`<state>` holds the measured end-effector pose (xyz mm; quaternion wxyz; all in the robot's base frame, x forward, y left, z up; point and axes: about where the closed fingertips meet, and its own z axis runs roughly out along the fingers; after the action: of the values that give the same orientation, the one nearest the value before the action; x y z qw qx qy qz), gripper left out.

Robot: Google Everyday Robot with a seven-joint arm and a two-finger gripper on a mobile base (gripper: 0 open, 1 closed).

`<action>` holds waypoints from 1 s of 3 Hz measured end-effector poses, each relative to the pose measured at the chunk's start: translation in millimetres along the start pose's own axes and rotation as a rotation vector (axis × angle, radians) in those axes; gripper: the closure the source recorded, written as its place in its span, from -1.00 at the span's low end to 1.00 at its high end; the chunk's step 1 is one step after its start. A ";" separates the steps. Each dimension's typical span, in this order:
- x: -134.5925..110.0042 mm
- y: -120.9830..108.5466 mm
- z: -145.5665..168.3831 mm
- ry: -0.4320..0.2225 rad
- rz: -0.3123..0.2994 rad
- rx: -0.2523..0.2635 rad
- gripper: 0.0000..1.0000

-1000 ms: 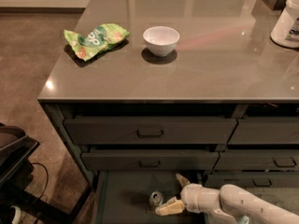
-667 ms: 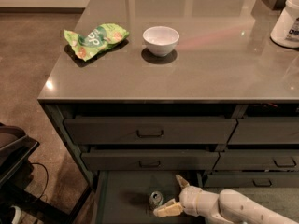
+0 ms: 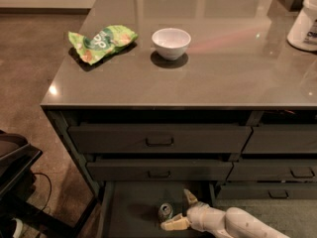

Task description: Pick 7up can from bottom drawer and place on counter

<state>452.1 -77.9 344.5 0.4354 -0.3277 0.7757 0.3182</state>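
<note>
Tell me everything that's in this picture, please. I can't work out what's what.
counter: one, glossy grey-brown, over the drawers
bag: one, green, crumpled, on the counter's left part
bowl: one, white, on the counter, right of the bag
container: one, white, at the counter's right edge, partly out of view
shut drawers: several, dark grey, under the counter
bottom drawer: one, dark grey-green, pulled open
7up can: one, silver top, upright in the bottom drawer
floor: brown, to the left
black gear: lower left, cannot tell what
arm: one, white, reaching in from the lower right
gripper: one, beige fingers open, by the can
</note>
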 end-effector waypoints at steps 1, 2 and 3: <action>35.0 -15.8 24.1 0.004 0.054 -0.023 -1.00; 34.4 -18.8 25.3 0.000 0.054 -0.018 -1.00; 41.5 -22.8 34.7 -0.021 0.048 -0.022 -1.00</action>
<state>469.4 -73.8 288.5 0.4322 -0.3106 0.7751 0.3406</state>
